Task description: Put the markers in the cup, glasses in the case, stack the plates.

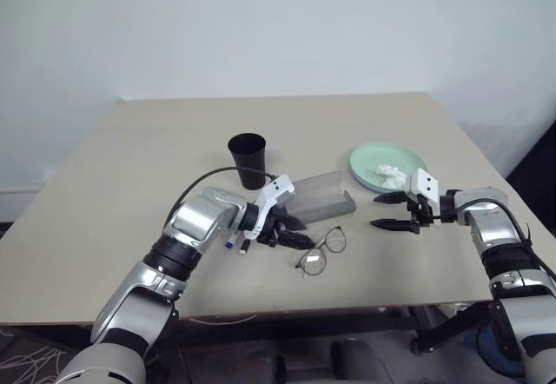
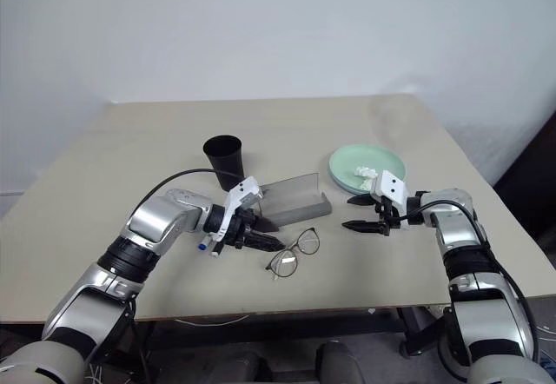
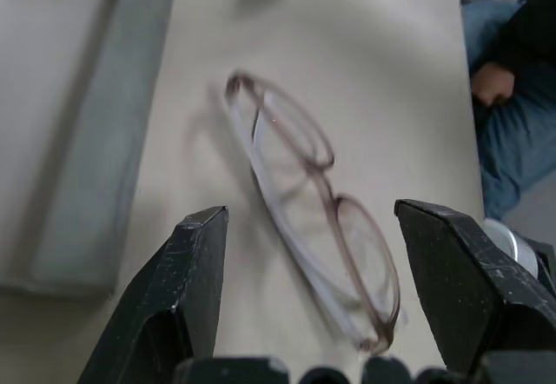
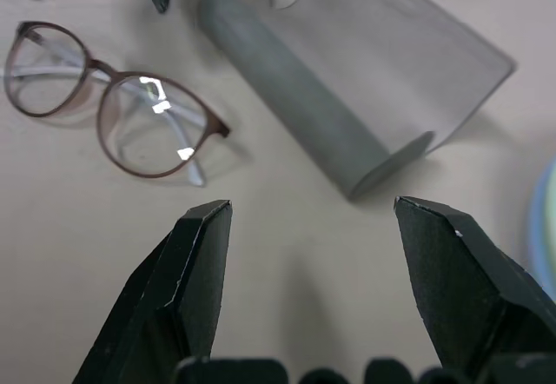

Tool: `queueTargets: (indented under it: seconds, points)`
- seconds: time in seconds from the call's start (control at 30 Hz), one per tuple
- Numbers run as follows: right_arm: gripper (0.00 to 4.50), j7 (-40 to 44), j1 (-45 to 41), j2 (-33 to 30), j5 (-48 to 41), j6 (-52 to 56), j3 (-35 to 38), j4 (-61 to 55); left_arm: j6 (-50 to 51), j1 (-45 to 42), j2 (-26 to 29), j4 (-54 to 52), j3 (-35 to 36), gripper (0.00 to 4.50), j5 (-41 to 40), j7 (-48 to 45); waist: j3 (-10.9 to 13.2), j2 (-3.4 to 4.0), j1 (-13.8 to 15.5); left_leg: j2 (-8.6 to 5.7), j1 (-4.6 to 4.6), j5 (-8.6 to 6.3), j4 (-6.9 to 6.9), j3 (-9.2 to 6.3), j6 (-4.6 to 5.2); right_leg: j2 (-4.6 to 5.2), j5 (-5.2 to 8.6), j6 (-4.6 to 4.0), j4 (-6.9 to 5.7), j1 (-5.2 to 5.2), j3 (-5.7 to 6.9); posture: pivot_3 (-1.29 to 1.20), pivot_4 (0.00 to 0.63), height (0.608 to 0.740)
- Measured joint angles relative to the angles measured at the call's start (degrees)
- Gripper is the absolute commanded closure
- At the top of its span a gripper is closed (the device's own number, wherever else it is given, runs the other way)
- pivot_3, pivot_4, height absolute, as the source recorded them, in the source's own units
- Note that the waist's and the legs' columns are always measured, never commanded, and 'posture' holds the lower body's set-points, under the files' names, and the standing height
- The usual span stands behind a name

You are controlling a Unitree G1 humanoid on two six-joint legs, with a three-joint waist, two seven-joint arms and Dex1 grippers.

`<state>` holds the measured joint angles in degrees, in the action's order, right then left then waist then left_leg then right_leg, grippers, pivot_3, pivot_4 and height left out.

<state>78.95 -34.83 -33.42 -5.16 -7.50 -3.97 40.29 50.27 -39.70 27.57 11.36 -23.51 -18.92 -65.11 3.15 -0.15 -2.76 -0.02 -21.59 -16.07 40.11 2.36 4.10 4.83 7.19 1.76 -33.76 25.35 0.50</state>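
The glasses point(image 1: 321, 249) lie lenses-up on the table near its front edge, just in front of the open grey case point(image 1: 320, 195). My left gripper point(image 1: 300, 232) hovers open right beside the glasses, its fingers astride the frame point(image 3: 304, 193) in the left wrist view, apart from it. Two markers point(image 1: 234, 243) peek out behind that hand. The black cup point(image 1: 248, 158) stands upright behind them. My right gripper point(image 1: 378, 212) is open and empty, in front of the plates, to the right of the case. The mint green plate point(image 1: 373, 155) sits on a bluish one and holds a white tissue point(image 1: 391, 175).
The beige table point(image 1: 130, 158) has open room at the back and on the left. Its front edge runs close below the glasses. A seated person in blue point(image 3: 512, 97) shows past the table's edge in the left wrist view.
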Motion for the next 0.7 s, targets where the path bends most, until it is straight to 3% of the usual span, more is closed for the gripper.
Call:
queueTargets:
  seconds: [0.37, 0.7]
  points:
    - [1.27, -0.67, 10.89, 0.22, -6.81, 6.47, 0.59, -20.62, 0.80, -0.82, -1.60, 0.37, -0.93, 1.26, 0.25, -0.64, 0.00, -0.01, 0.05, 0.01, 0.01, 0.00, 0.02, 0.00, 0.00, 0.01, 0.01, 0.01, -0.01, 0.01, -0.03, 0.00, 0.000, 0.733]
    - [1.27, -6.83, 19.26, -0.28, -10.19, 11.01, 2.10, -33.90, 1.96, -0.83, -1.64, 0.52, -2.30, 1.26, 0.38, -0.88, 0.02, -0.05, 0.06, 0.02, 0.01, 0.00, 0.02, 0.02, -0.01, 0.02, 0.01, 0.01, -0.01, 0.03, -0.03, 0.00, 0.000, 0.733]
